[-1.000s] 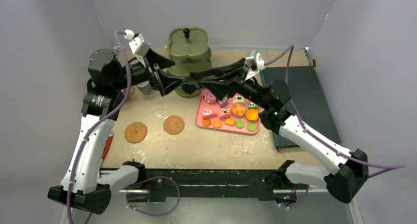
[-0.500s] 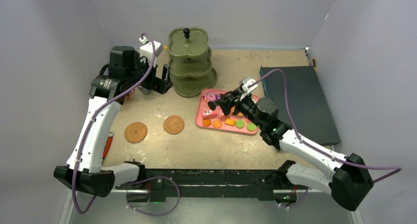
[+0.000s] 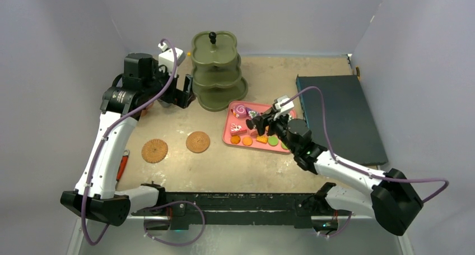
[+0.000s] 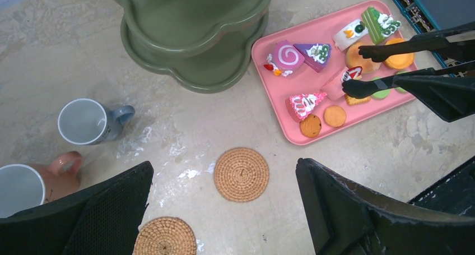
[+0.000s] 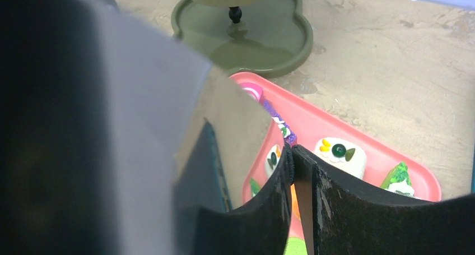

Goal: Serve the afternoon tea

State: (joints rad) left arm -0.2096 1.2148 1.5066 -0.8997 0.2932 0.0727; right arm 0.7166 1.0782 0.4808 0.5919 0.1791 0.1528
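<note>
White arm links (image 3: 103,154), black joints (image 3: 119,98), purple looping cables (image 3: 309,88), black textured jaws, perhaps green base lights (image 3: 178,230).

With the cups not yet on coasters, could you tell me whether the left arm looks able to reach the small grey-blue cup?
Probably yes: the fingers of the left gripper are wide open near the small grey-blue cup, nothing between them. The terracotta cup and olive three-tier stand sit apart from it.

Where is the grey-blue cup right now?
In the left wrist view the grey-blue cup stands upright on the table at the left, beside the olive stand, with the terracotta cup just below-left of it.
</note>
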